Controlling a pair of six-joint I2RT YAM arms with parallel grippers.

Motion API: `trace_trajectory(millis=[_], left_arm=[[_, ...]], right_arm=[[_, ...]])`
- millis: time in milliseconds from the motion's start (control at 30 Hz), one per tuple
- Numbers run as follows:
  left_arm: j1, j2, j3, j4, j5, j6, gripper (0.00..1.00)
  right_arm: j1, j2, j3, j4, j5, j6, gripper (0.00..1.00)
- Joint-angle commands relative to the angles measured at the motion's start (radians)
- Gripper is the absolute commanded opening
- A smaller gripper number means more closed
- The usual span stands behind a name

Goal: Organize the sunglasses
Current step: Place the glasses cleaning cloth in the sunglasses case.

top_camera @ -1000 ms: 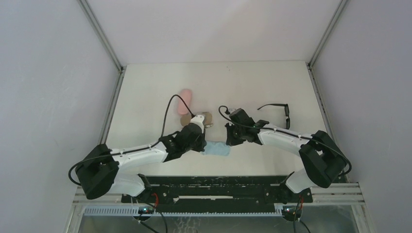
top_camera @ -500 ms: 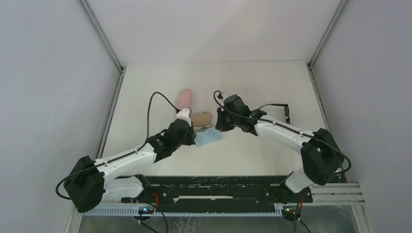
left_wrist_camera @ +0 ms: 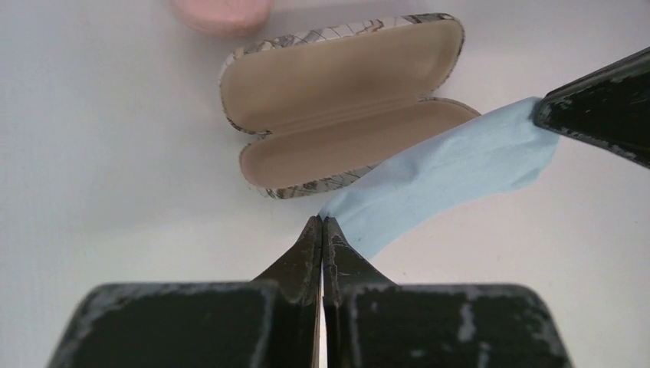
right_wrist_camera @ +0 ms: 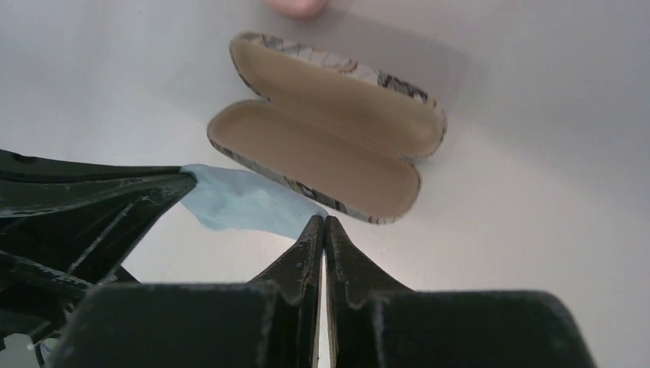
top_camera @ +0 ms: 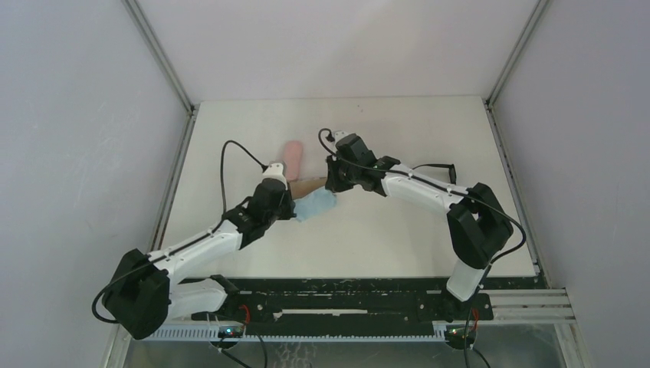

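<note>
1. Left gripper: jaws pressed fully together, pinching one corner of a flat light-blue cloth.
2. Right gripper: jaws likewise closed, pinching the opposite end of the same cloth. The cloth stretches between the two tools. In both wrist views its edge overlaps the near rim of the open case.
3. Oblong grey-patterned glasses case with tan lining: lies open on the table near its middle, both halves facing up. A pink oblong case lies just beyond it.
4. Thin black-framed sunglasses with dark lenses: resting on the table right of centre, well apart from both cases and from the cloth, and held by neither tool. The right arm hides part of them.
5. Orientation of the sunglasses: the front frame's long axis runs roughly near to far. One slim temple arm reaches from its far end leftward, toward the table's middle. Whether the other temple is folded cannot be told.
6. Surface: a flat white tabletop, with a black rail along its near edge where the arm bases sit.
7. Room: pale grey walls close in the left, right and far sides. Slanted metal corner posts stand at the far corners.
</note>
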Motion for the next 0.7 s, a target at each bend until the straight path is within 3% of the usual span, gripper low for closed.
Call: trace_trajectory(millis=[0, 667], left_arm=[[0.043, 0.035, 0.053, 0.062, 0.022, 0.046, 0.00], [0.132, 0.210, 0.162, 0.150, 0.088, 0.087, 0.00]], right_arm=[[-0.014, 0.029, 0.087, 0.002, -0.010, -0.017, 0.00], [-0.071, 0.176, 0.198, -0.007, -0.048, -0.009, 0.00]])
